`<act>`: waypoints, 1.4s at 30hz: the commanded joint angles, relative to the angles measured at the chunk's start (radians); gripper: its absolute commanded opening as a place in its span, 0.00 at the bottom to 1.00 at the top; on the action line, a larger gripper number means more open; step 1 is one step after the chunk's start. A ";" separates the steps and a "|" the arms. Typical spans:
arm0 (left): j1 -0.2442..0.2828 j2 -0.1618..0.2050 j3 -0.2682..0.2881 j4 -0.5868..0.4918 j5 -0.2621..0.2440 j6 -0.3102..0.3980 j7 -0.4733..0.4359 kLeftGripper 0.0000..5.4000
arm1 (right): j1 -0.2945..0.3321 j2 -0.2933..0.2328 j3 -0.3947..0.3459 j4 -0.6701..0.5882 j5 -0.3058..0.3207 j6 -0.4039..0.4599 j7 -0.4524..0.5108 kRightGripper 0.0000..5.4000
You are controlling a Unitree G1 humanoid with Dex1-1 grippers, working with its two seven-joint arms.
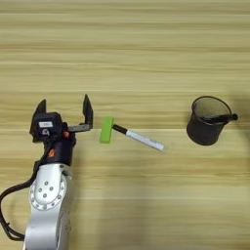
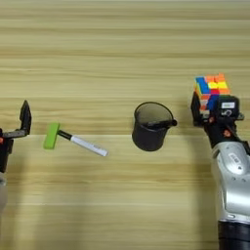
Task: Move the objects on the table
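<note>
Multicoloured puzzle cube point(image 2: 212, 90), held off the wooden table point(image 1: 125, 49) at the right in the right gripper point(image 2: 211, 108). Black mesh cup point(image 1: 207, 119), upright at centre-right. Flat lime-green block point(image 1: 107, 130) at left, touching the black cap of a white marker point(image 1: 139, 138) lying slantwise.

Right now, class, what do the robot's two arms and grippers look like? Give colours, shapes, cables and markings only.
Both arms are silver-grey rounded shells. The left arm shows a round disc joint ringed with holes and a black cable looping beside it. Each wrist is a black boxy block with a small white label and orange accents. The left gripper and right gripper have black fingers.
</note>
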 commanded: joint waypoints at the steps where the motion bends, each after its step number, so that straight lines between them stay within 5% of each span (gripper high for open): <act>1: -0.004 0.002 0.000 0.018 0.023 0.030 0.010 1.00 | -0.020 -0.014 0.029 0.050 -0.031 0.028 0.008 0.61; 25: -0.014 -0.006 0.015 0.033 0.023 0.045 0.008 1.00 | 0.027 0.022 0.098 0.019 -0.013 0.186 0.051 0.61; 42: -0.012 -0.007 0.022 0.027 0.019 0.046 0.003 1.00 | 0.025 0.027 0.092 0.014 -0.022 0.147 0.033 0.99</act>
